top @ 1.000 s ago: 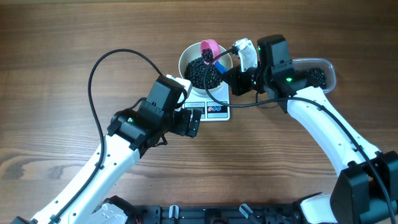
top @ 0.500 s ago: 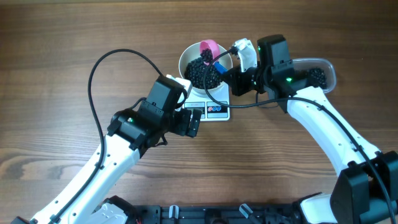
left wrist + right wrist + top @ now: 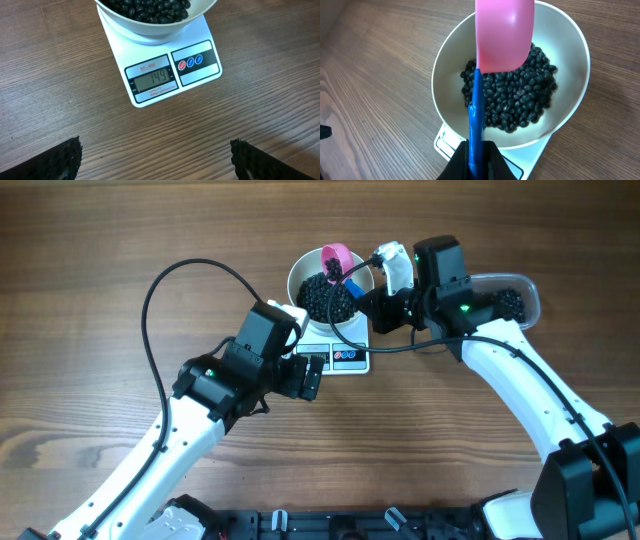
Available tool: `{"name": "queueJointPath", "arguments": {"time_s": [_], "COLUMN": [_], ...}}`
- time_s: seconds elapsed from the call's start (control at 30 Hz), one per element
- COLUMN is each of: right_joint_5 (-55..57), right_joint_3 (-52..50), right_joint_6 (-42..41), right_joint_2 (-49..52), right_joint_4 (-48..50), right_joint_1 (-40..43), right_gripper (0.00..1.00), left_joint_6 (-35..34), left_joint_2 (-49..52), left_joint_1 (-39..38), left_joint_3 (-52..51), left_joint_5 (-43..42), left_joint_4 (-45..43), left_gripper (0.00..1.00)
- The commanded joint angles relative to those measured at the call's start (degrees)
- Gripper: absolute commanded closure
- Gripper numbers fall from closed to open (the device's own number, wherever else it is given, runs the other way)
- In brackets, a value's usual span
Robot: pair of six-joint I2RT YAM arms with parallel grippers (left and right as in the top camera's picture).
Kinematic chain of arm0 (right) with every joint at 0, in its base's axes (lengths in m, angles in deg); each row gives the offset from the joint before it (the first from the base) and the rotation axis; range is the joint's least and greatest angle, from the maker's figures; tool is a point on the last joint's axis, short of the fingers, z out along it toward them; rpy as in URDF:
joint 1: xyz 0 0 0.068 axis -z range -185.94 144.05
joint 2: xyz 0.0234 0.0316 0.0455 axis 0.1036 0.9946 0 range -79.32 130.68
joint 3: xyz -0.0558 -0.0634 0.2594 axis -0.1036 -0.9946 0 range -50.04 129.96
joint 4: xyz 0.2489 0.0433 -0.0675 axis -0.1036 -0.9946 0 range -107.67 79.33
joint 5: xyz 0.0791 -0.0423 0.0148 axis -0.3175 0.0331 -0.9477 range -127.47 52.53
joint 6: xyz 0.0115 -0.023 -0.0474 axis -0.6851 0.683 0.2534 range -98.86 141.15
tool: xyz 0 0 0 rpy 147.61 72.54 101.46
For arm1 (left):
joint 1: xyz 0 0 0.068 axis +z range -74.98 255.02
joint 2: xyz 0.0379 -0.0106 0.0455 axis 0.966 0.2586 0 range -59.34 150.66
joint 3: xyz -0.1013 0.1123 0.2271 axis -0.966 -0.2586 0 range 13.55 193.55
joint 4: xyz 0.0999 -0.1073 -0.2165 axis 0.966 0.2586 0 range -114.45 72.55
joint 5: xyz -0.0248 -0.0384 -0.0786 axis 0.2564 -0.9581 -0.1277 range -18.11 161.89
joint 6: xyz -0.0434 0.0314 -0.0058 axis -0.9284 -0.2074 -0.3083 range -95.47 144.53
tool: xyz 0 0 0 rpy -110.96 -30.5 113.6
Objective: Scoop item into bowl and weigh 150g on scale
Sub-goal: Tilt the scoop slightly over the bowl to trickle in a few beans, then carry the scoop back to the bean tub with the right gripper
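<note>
Right wrist view showed the black beads point(image 3: 512, 102) as a loose, glossy heap covering the bottom of the white bowl point(image 3: 451, 75), with bare white wall rising around them up to the rim. The bowl sat on the scale point(image 3: 200, 30) and overhung its platform on the sides that showed. Only the front strip with the LCD display point(image 3: 152, 78), reading 149, and three small buttons lay uncovered.

A pink scoop point(image 3: 504, 35) hung above the bowl's far rim, and its blue handle ran back across the beads into the right tool point(image 3: 475, 155), whose jaws were clamped on that handle just beside the bowl's near edge.

The left tool point(image 3: 314, 377) hovered near the scale's display edge with its jaws spread wide and nothing between them. A band of bare wood lay between its fingertips and the scale.

A clear tub point(image 3: 530, 288) holding more beads sat beyond the right arm, partly hidden by it. The tabletop point(image 3: 100, 240) lay open to the left of the bowl and beyond it.
</note>
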Motion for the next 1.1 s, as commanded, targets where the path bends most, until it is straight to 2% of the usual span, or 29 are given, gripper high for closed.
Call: {"name": "queueJointPath", "arguments": {"time_s": [0.0,0.43,0.6,0.77,0.87,1.07], "right_joint_5": [-1.4,-1.4,-1.4,-4.3,-8.0,-8.0], "right_joint_3": [1.0,1.0,1.0,1.0,1.0,1.0], "right_joint_6": [-0.7,-4.6,-13.5,-18.7,-18.7,-18.7], "right_joint_2": [-1.0,-1.0,-1.0,-1.2,-2.2,-5.7], "right_joint_4": [0.3,3.1,7.7,8.0,7.3,0.7], "right_joint_1": [-0.2,-0.2,1.3,5.7,9.2,18.3], "right_gripper": [0.96,0.96,0.96,0.96,0.96,0.96], "left_joint_6": [0.7,0.7,0.7,0.7,0.7,0.7], "left_joint_2": [0.0,0.0,0.0,0.0,0.0,0.0], "left_joint_1": [0.5,0.5,0.5,0.5,0.5,0.5], "left_joint_3": [-0.6,-0.6,-0.6,-0.6,-0.6,-0.6], "left_joint_5": [-0.5,-0.5,-0.5,-0.5,-0.5,-0.5], "left_joint_4": [-0.2,-0.2,-0.2,-0.2,-0.2,-0.2], "left_gripper": [0.0,0.0,0.0,0.0,0.0,0.0]}}
